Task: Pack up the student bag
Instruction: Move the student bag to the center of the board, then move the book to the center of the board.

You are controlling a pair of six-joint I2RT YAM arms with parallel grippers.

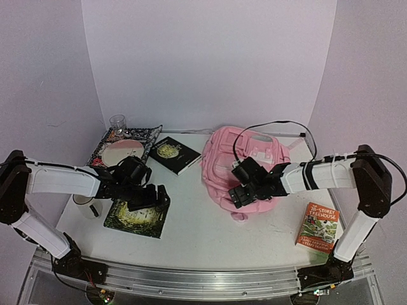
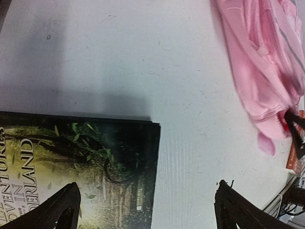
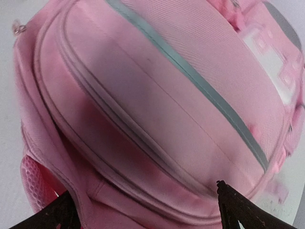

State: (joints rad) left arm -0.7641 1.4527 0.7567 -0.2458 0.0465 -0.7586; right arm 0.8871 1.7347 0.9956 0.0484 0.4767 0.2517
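Left gripper (image 1: 151, 197): jaws wide apart, nothing held. The dark green book (image 1: 135, 217) lies flat directly beneath it, with one corner between the fingers. The student bag (image 1: 248, 155) sits well off to that gripper's right and directly under the right gripper (image 1: 241, 194), whose jaws also stand apart and empty. The main zip appears open.

Recommendation: hold the bag's mouth open. Pinch the fabric rather than the puller, and have the other arm put the books in.

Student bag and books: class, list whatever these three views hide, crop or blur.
- Top view: left gripper covers part of the green book.
- Left wrist view: its title cut off by the left edge.
- Right wrist view: student bag overflows the frame, its far side blurred.
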